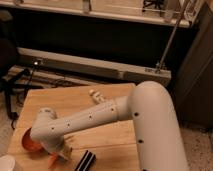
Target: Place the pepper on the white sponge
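My white arm reaches from the right across the wooden table [110,140] to its front left corner. The gripper [59,152] points down there, mostly hidden under the wrist. A small orange-red tapered tip, the pepper [53,160], shows just below the gripper, at or between its ends; I cannot tell if it is held. A pale block, apparently the white sponge [66,148], lies right beside it, partly covered by the gripper.
A round orange bowl [30,143] sits left of the gripper, touching the arm's outline. A black ribbed object [85,161] lies at the front edge. A white cup [7,164] is at the bottom left. A small white item [95,94] lies at the table's far side.
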Motion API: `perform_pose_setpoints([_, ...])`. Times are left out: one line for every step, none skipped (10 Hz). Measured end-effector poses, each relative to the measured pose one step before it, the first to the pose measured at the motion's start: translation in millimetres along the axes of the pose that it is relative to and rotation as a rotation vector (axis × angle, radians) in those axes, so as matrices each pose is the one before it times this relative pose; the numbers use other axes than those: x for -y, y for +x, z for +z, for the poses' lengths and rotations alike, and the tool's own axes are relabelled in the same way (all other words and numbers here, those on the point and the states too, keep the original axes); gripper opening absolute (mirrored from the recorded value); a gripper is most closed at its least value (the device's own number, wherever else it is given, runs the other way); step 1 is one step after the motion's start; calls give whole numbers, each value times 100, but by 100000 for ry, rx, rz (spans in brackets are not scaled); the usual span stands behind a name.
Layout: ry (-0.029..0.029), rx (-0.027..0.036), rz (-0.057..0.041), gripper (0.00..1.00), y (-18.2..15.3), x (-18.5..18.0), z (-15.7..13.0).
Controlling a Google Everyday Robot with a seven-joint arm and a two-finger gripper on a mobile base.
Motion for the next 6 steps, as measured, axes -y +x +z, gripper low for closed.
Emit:
perform_pose_setpoints([316,50,-520,80,115,25,-291])
perform_pose_setpoints([147,360,-687,80,130,-35,-277])
perform_pose_setpoints([139,207,-275,80,114,-22,-128])
perform_pose_setpoints([107,104,-61,80,164,-49,-110])
perform_pose_setpoints([1051,411,644,80,283,-29,-286])
perform_pose_setpoints([693,235,464,80,134,8,-71])
